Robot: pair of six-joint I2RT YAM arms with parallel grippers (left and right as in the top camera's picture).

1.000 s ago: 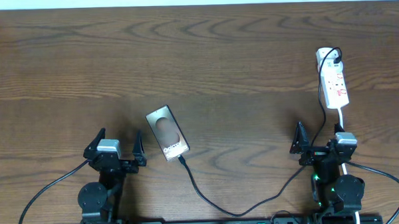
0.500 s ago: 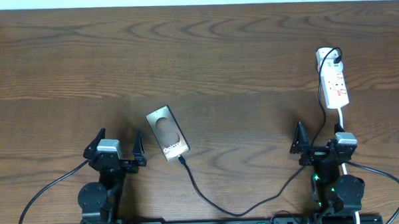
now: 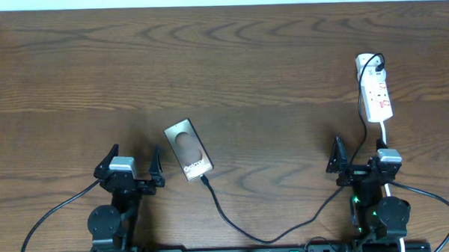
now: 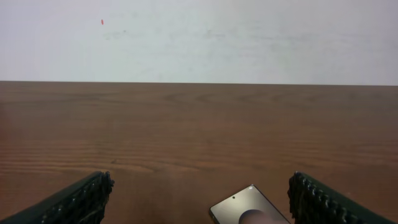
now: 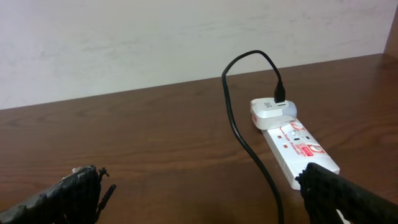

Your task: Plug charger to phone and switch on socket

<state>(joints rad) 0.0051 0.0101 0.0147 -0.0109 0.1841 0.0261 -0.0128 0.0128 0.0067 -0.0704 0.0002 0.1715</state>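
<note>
Soft, even light fills all views; the table [image 3: 245, 65] has a mild sheen, the phone [image 3: 188, 148] glints, shadows are faint.

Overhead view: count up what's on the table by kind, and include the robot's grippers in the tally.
phone: 1
charger: 1
socket: 1
grippers: 2, the left gripper and the right gripper, both open
Total: 5
</note>
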